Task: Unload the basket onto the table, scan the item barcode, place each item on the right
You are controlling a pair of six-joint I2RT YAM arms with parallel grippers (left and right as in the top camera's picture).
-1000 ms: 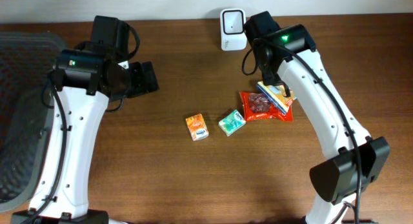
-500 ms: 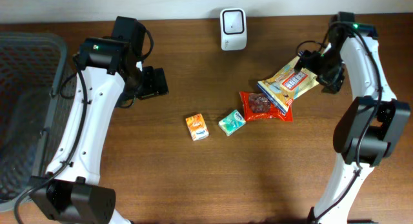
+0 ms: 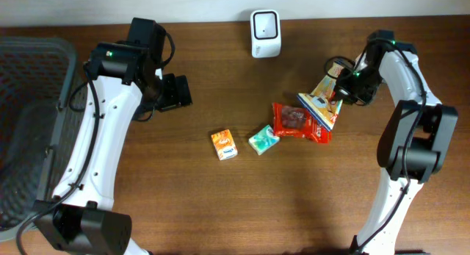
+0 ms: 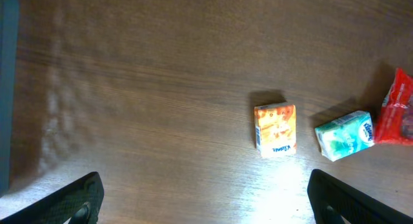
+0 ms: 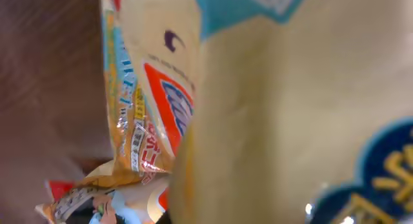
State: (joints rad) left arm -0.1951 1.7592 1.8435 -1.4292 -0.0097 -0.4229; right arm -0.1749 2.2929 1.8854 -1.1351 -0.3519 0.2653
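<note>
A yellow snack bag (image 3: 323, 101) with blue and red print lies partly on a red packet (image 3: 292, 120), right of centre. My right gripper (image 3: 345, 86) is at the bag's right edge, shut on it, and that edge is raised. In the right wrist view the yellow snack bag (image 5: 290, 88) fills the picture and hides the fingers. The white barcode scanner (image 3: 264, 23) stands at the table's back edge. My left gripper (image 3: 178, 92) hangs open and empty over bare wood at the left. An orange box (image 4: 275, 128) and a green box (image 4: 344, 135) lie ahead of the left gripper (image 4: 206, 208).
The orange box (image 3: 225, 145) and the green box (image 3: 263, 139) lie near the table's middle, left of the red packet. A dark mesh basket (image 3: 29, 115) stands at the far left edge. The red packet (image 4: 397, 111) shows at the right edge of the left wrist view.
My right arm came down, then shut on the yellow bag's edge. The bag now stands narrower and more upright. The left arm shifted slightly right earlier.
</note>
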